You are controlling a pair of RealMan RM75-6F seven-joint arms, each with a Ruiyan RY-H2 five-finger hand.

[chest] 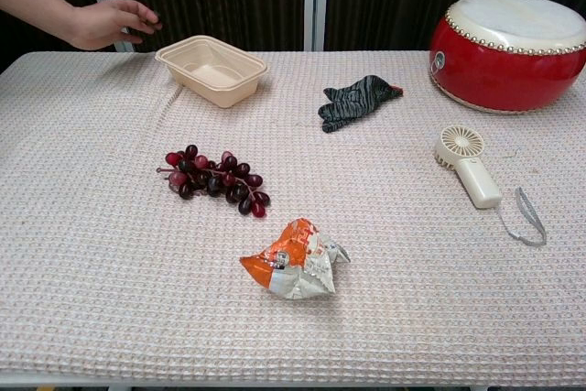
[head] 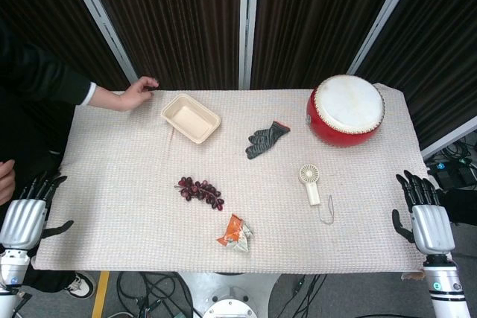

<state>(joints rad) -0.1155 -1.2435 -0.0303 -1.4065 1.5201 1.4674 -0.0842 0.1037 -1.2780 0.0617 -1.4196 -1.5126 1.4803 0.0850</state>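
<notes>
Both robot hands are seen waiting off the desk edges: the left robot hand at the lower left of the head view, the right robot hand at the lower right, each with fingers spread and nothing held. Neither is caught by the chest view.

Nearest the right robot hand, the small cream handheld fan is found lying flat at right of centre, its grey wrist loop trailing toward the lower right. It is judged light and rigid, with smooth plastic that may slip; the straight handle would be the place to be gripped, not the round grille head.

Nearest the left robot hand, though well apart, a bunch of dark grapes is spotted at centre left. It is judged soft, easily crushed, best taken lightly across the cluster.

A crumpled orange wrapper is seen low in the middle, feather-light and crinkly. Further up, a beige tray, a striped glove and a red drum are noted, with a person's hand at the upper left
</notes>
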